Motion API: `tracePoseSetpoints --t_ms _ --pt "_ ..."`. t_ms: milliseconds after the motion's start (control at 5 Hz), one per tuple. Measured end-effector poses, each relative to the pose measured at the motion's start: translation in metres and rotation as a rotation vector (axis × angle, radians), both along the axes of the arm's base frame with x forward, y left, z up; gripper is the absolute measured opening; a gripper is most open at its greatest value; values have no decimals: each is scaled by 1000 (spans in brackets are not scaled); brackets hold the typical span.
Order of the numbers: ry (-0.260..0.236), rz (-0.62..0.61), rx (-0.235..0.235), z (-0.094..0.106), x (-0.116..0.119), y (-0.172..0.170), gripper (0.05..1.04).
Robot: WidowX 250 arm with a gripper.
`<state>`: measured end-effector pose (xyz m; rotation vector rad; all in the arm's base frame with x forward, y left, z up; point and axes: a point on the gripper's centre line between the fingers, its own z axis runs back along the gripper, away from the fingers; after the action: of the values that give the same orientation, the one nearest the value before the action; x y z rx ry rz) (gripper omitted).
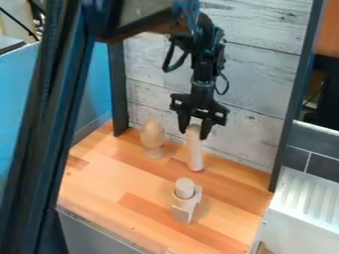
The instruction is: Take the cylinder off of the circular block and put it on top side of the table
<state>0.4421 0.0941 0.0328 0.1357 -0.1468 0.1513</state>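
One black gripper (194,133) hangs at the upper end of a tall, pale wooden cylinder (196,155), which is near the back edge of the brown wooden table (99,173); we can't tell whether it grips the cylinder. Left of the cylinder in our view, and apart from it, we see a pale wooden egg-shaped piece (152,133) on a narrower foot. Nearer to us, a short, pale round cylinder (185,186) sits upright on a pale wooden block (183,211). Behind the table we have a whitish plank wall (155,64).
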Motion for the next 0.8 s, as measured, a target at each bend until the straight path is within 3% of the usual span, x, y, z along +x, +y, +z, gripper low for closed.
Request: tracePoseSetpoints --t_ms 400,600,800 --pt "-4 12 1 -2 10 3 615" --pt "5 22 -31 -5 6 5 907" --pt "-1 47 -77 12 1 11 1006"
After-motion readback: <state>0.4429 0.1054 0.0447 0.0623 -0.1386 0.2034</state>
